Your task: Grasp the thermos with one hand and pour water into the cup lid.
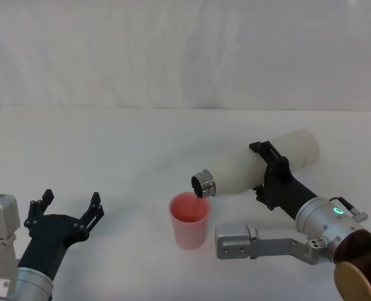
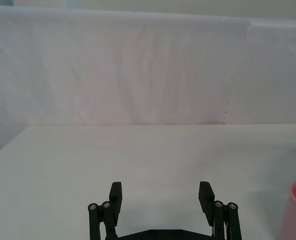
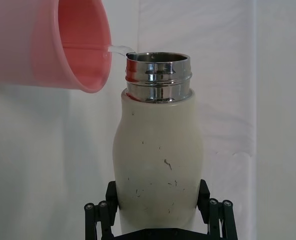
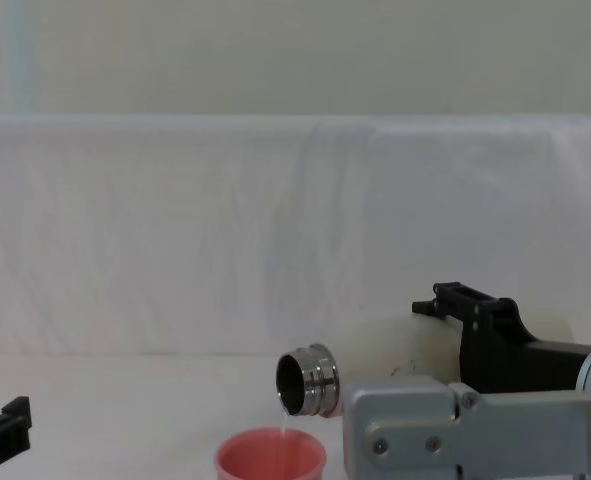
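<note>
A: Status on the left gripper (image 1: 70, 205)?

B: Parked low at the near left of the table (image 1: 110, 144), fingers spread wide, nothing between them. Well apart from the cup lid.

A: And the right gripper (image 1: 268, 175)?

B: Clamped around the thermos (image 1: 260, 164) at mid-body, one finger each side. Forearm comes in from the near right, wrist rolled so the bottle lies nearly horizontal, neck pointing left and dipped.

A: Mouth over the cup lid?

B: Yes. Steel neck (image 4: 308, 381) sits just above the cup lid's far rim. A thin stream runs from the lip into the cup lid.

A: Surfaces?

B: Thermos is matte cream, rounded shoulders, small scuffs; neck shiny and threaded. Cup lid is smooth salmon-pink, upright on the white table.
</note>
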`<state>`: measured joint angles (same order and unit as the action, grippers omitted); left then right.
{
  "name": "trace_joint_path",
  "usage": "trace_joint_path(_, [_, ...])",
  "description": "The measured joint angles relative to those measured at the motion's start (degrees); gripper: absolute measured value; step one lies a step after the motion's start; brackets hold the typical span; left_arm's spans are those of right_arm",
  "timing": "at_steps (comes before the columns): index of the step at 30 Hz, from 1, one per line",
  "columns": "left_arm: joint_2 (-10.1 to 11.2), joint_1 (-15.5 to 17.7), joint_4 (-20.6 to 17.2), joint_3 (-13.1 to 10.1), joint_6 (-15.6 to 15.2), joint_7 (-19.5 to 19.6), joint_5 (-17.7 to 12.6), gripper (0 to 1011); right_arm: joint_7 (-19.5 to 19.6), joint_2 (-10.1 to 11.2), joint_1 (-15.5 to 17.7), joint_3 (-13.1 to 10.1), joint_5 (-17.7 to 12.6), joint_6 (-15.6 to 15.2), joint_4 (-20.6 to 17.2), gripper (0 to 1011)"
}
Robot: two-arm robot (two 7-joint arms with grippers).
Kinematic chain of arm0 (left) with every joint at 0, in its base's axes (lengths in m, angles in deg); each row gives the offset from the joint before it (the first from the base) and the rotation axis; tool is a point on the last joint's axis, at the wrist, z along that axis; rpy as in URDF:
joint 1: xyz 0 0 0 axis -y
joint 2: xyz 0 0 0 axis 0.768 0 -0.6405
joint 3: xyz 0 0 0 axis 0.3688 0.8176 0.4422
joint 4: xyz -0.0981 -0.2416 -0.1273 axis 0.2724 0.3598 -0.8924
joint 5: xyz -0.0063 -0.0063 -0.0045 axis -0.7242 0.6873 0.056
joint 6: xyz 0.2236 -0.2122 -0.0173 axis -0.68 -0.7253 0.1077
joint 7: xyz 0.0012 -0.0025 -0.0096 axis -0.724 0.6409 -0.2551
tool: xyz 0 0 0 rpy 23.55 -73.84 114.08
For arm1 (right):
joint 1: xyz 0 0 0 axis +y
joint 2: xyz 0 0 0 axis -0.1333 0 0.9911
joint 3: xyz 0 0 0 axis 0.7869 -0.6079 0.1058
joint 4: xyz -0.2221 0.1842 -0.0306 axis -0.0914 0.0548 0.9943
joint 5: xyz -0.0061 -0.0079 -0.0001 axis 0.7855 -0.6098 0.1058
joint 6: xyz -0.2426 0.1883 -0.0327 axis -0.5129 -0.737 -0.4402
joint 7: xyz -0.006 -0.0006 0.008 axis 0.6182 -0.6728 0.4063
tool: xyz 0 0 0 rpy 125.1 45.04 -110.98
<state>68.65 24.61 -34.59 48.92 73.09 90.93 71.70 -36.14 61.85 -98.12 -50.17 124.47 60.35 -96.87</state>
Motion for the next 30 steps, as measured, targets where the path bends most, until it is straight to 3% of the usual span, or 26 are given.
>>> trace_joint_path(30, [0.0, 0.0, 0.0, 0.0, 0.0, 0.0, 0.0, 1001, 0.2, -0.1, -0.3, 0.3, 0.2, 0.2, 0.2, 957])
